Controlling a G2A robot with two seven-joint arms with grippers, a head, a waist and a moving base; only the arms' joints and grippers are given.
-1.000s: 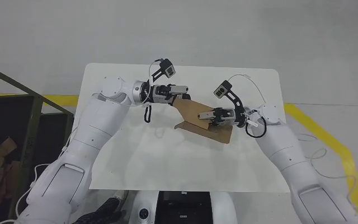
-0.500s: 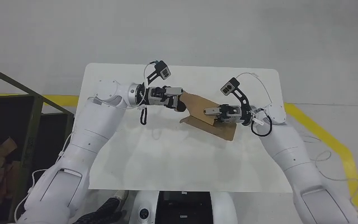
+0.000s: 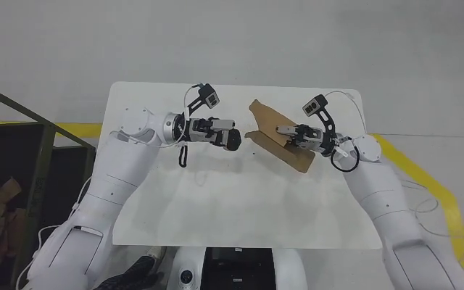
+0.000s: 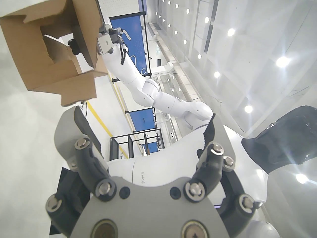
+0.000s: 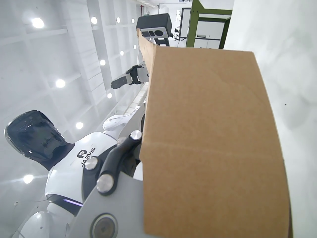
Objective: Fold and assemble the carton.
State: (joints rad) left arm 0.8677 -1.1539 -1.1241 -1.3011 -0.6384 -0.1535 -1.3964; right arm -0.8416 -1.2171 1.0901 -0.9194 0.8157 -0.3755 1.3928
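Note:
The brown carton (image 3: 275,130) is partly unfolded, with open flaps, and hangs above the far right part of the white table (image 3: 188,210). My right gripper (image 3: 285,132) is shut on one of its panels. In the right wrist view that panel (image 5: 210,137) stands close up, with one finger (image 5: 116,154) against its edge. My left gripper (image 3: 232,140) sits to the left of the carton, apart from it. In the left wrist view this gripper (image 4: 145,117) is open and holds nothing, and the carton (image 4: 49,58) floats farther off.
A dark green metal frame (image 3: 32,156) stands on the floor past the table's left edge. Yellow floor tape (image 3: 406,163) runs by the right side. The near half of the table is bare white surface.
The left gripper is still open and has stayed about where it was. The right arm has carried the carton to the right and farther from me, tilting it.

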